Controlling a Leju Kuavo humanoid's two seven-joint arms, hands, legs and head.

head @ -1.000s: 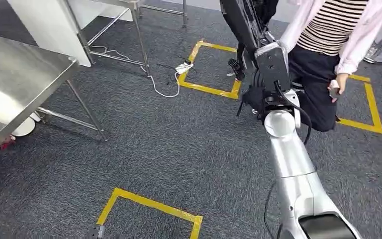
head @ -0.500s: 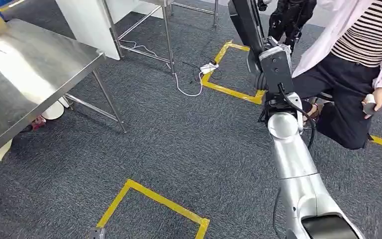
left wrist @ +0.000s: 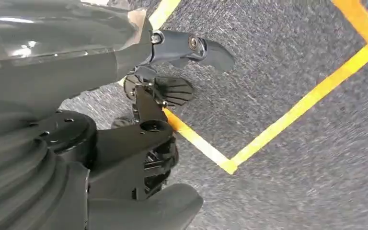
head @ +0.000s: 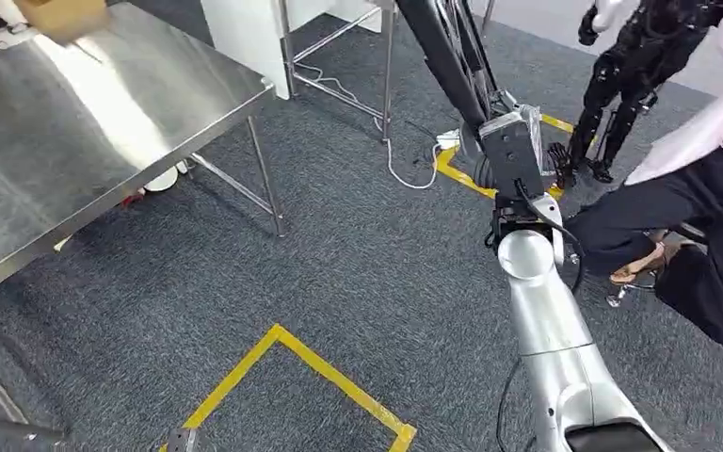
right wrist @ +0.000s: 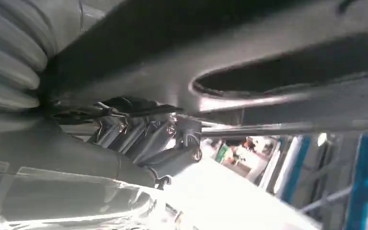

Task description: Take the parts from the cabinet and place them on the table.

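Observation:
In the head view my right arm reaches forward, and my right hand (head: 485, 172) grips a long black frame-like part (head: 444, 56) that rises to the top edge. The right wrist view shows my right hand (right wrist: 143, 139) with dark fingers curled under that part (right wrist: 268, 52), a dark bar with a long slot. The steel table (head: 104, 122) stands at the left, apart from the hand. My left hand (left wrist: 148, 191) hangs over the grey carpet, its thumb and fingers apart with nothing in them.
A cardboard box (head: 61, 14) sits on the table's far corner. A person (head: 706, 226) crouches at the right, beside a black humanoid figure (head: 621, 85). Yellow tape squares (head: 311, 363) mark the carpet. A white cable (head: 409, 174) lies by a second table's legs (head: 386, 66).
The whole picture has shifted, so the camera has turned: the steel table takes up more of the left and the person has slid right. My right hand still holds the black part.

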